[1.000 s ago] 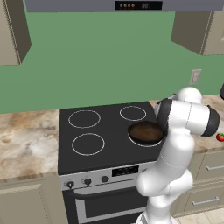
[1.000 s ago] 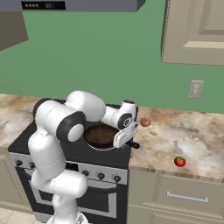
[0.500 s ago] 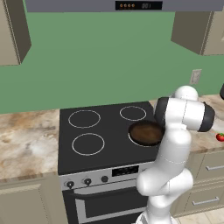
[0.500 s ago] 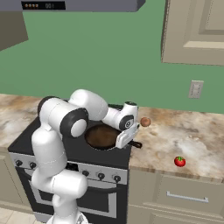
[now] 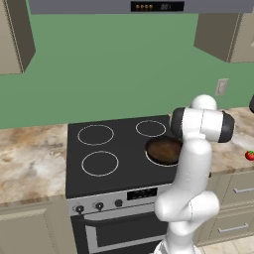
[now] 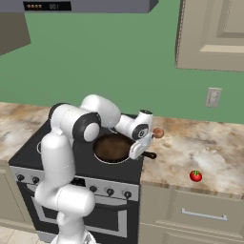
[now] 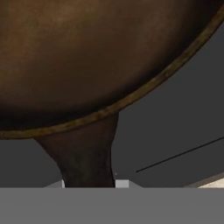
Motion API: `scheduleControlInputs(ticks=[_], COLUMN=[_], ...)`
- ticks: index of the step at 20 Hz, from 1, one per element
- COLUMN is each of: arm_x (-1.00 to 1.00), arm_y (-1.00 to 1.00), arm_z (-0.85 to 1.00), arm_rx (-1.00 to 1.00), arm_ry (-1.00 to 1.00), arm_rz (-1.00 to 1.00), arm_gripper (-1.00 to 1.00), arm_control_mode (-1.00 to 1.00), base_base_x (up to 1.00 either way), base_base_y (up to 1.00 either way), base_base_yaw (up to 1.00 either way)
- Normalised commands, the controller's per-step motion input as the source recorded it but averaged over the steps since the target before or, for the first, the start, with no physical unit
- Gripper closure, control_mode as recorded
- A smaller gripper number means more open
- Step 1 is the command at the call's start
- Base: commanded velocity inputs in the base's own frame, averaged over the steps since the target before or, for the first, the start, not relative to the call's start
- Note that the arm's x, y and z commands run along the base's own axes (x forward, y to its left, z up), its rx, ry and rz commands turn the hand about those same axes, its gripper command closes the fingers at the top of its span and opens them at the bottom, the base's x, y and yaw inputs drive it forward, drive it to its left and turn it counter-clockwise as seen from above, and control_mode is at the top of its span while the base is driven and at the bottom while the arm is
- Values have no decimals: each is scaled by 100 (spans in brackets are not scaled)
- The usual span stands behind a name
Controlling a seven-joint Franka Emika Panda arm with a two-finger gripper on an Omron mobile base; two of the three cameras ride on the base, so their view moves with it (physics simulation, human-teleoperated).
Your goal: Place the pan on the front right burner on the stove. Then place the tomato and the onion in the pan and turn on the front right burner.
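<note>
The dark brown pan (image 5: 162, 150) (image 6: 112, 147) lies flat on the right front of the black stove (image 5: 124, 173) and covers the front right burner. My gripper (image 6: 137, 151) (image 7: 89, 183) points down at the pan's right side, shut on the base of its handle (image 7: 83, 153). In the hand view the pan (image 7: 87, 57) lies close ahead. The pale onion (image 6: 158, 132) rests on the counter just right of my hand. Farther right, near the counter's front edge, lies the red tomato (image 6: 195, 176) (image 5: 249, 155).
Three white burner rings (image 5: 100, 163) lie bare on the left and back of the stove. Black knobs (image 6: 109, 191) (image 5: 99, 206) line the silver front panel. Marble counter (image 6: 209, 152) flanks both sides of the stove. A wall outlet (image 6: 212, 96) and upper cabinets (image 6: 214, 33) sit above it.
My arm's elbow has swung slightly forward. The hand and the pan have shifted slightly to the right.
</note>
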Motion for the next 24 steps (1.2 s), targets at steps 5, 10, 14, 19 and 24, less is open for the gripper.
scheduleControlInputs(ticks=[5, 10, 14, 19, 24], arm_x=[3, 0, -1, -4, -22], arm_y=[0, 0, 0, 0, 0], arm_z=[-36, -11, 0, 6, 48], arm_rx=[0, 0, -3, -5, -7], arm_ry=[0, 0, 0, -1, -6], arm_rz=[0, 0, 0, 0, 0], arm_gripper=[-100, -100, -100, -100, -100], arm_control_mode=[-100, -100, -100, -100, -100], base_base_x=[0, 0, 0, 0, 0], base_base_y=[0, 0, 0, 0, 0], base_base_yaw=[0, 0, 0, 0, 0])
